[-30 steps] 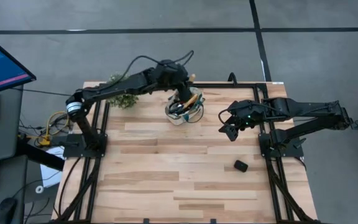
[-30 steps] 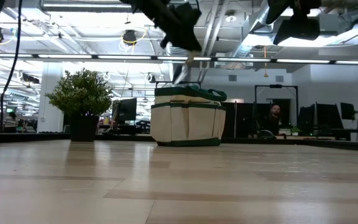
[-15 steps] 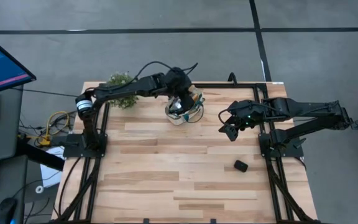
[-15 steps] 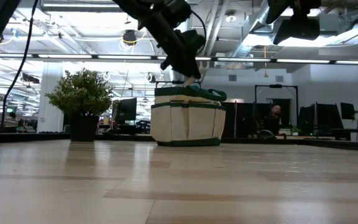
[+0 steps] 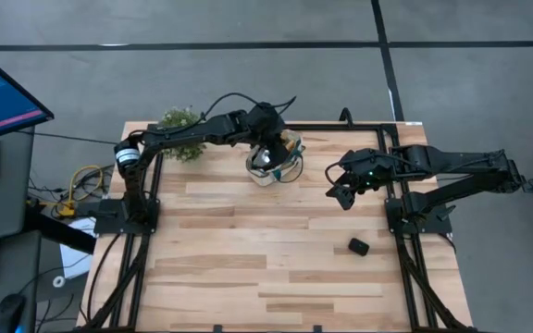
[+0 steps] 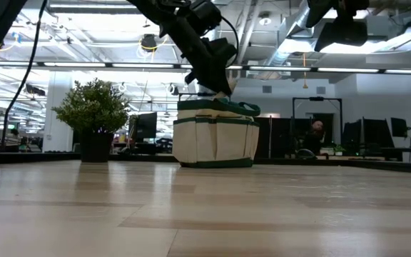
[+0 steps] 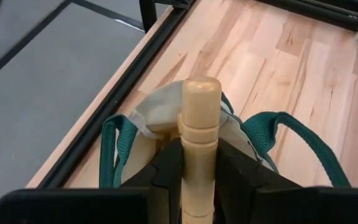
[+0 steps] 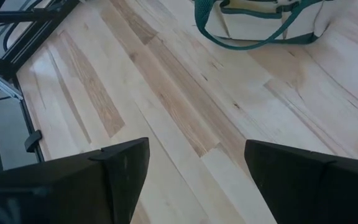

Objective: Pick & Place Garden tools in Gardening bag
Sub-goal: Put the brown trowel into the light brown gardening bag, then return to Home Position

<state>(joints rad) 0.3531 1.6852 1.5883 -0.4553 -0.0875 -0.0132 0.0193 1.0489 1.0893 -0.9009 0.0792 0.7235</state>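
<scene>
The gardening bag (image 5: 275, 161), beige with green trim and loop handles, stands at the table's far middle; it also shows in the low view (image 6: 216, 135). My left gripper (image 5: 270, 140) hangs just over the bag's mouth, shut on a garden tool with a light wooden handle (image 7: 200, 118). The tool's head is hidden under the gripper. My right gripper (image 5: 340, 191) waits open above the table, to the right of the bag, with nothing between its fingers (image 8: 126, 171). My left gripper pinches the tool's wooden handle (image 7: 199, 158) between its two fingers, a little behind the rounded free end (image 7: 201, 92). That end sticks out past the fingertips, over the bag's opening. The fingers slant down from the table's left. The tool is clear of the table.
A bushy green plant (image 5: 181, 134) stands at the far left corner, left of the bag, and shows in the low view (image 6: 93, 118) too. A small black lump (image 5: 358, 247) lies on the wood near the right arm's base. The table's near half is bare wood (image 5: 248, 277).
My left gripper has sunk toward the bag's mouth and tipped further downward, still shut on the wooden-handled tool. The tool's head, seen above the bag's rim a second ago, has dropped behind the rim. The bag has stayed in place.
</scene>
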